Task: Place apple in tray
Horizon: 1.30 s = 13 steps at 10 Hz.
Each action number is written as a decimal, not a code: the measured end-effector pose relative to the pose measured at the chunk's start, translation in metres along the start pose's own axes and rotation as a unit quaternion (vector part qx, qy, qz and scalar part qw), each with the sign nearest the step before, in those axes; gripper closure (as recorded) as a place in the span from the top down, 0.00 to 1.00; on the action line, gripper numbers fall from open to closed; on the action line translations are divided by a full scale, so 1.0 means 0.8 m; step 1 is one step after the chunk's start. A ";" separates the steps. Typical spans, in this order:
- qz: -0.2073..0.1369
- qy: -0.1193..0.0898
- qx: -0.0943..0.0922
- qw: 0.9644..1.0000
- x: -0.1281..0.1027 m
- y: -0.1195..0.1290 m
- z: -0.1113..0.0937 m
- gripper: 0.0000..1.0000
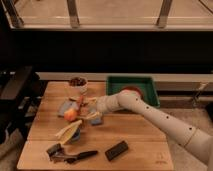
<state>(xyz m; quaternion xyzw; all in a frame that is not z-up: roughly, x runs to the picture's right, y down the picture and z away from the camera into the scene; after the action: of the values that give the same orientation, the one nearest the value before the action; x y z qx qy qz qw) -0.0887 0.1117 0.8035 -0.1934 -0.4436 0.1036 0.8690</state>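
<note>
The apple (70, 115), small and orange-yellow, lies on the wooden table (135, 132) left of centre, among other items. The green tray (120, 82) stands at the table's back right, with a flat red plate (133, 91) inside it. My gripper (89, 109) sits low over the table, just right of the apple and close beside it. The white arm (155, 116) runs from the lower right across the front of the tray and hides part of it. I cannot tell if the gripper touches the apple.
A small bowl of dark items (77, 82) stands behind the apple. A pale-yellow banana-like item (67, 131), a grey-blue piece (64, 106) and a small orange stick (80, 101) crowd around it. Dark objects (116, 150) (67, 155) lie near the front edge.
</note>
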 end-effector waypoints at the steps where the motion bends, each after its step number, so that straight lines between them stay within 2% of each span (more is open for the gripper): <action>1: 0.000 -0.005 -0.003 1.000 -0.004 -0.001 0.006 0.65; 3: -0.001 -0.015 -0.012 1.000 -0.012 -0.002 0.019 0.65; 9: -0.018 -0.043 -0.057 0.997 -0.049 0.014 0.067 0.65; 13: -0.024 -0.053 -0.080 0.995 -0.058 0.023 0.081 0.63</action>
<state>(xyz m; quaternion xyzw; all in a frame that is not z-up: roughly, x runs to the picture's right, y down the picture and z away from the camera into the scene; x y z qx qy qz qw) -0.1686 0.1282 0.7966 -0.2464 -0.5005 0.0571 0.8280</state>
